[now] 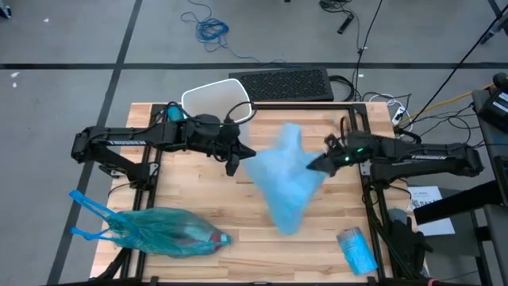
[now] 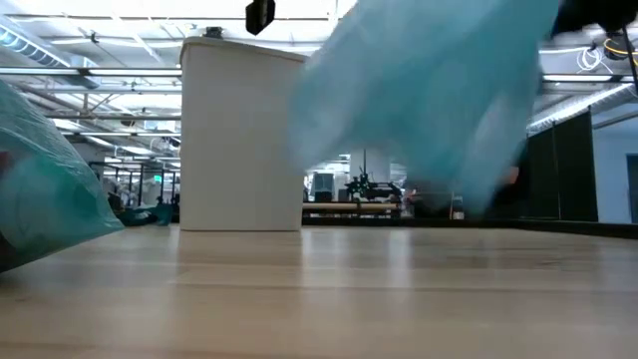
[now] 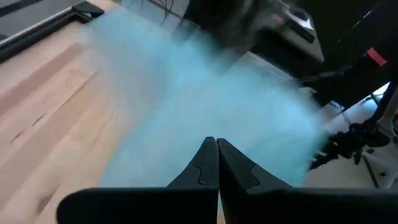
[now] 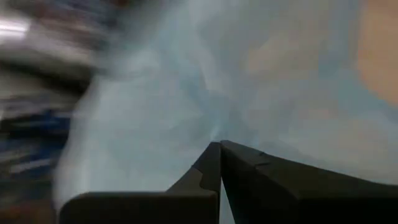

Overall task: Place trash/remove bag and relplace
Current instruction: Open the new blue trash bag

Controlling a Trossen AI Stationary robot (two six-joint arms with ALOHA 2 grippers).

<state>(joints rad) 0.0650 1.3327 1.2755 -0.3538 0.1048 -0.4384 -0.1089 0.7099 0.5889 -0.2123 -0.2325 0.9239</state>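
The left gripper [image 1: 235, 165] and the right gripper [image 1: 315, 165] are both pinched shut on opposite edges of a fresh pale blue bag [image 1: 284, 181], holding it off the wooden table [image 1: 198, 199] between them; the wrist views show each pair of fingers pressed together with the film gathered at their tips. Held by two edges like this, the bag looks to be getting spread or shaken open so it can go into the white bin [image 1: 216, 98], which stands bare at the far edge of the table, just behind the left arm. The bag's long axis runs roughly from the bin side toward the near edge, with one narrow end rising toward the far side and the broader loose body hanging down and nearward; where its mouth lies cannot be told through the motion blur. The filled teal bag [image 1: 163, 232], knotted with its handles trailing to the left, lies on the near left corner, so the trash appears already bagged and removed. A roll of blue bags [image 1: 356, 248] rests at the near right corner, probably the supply.
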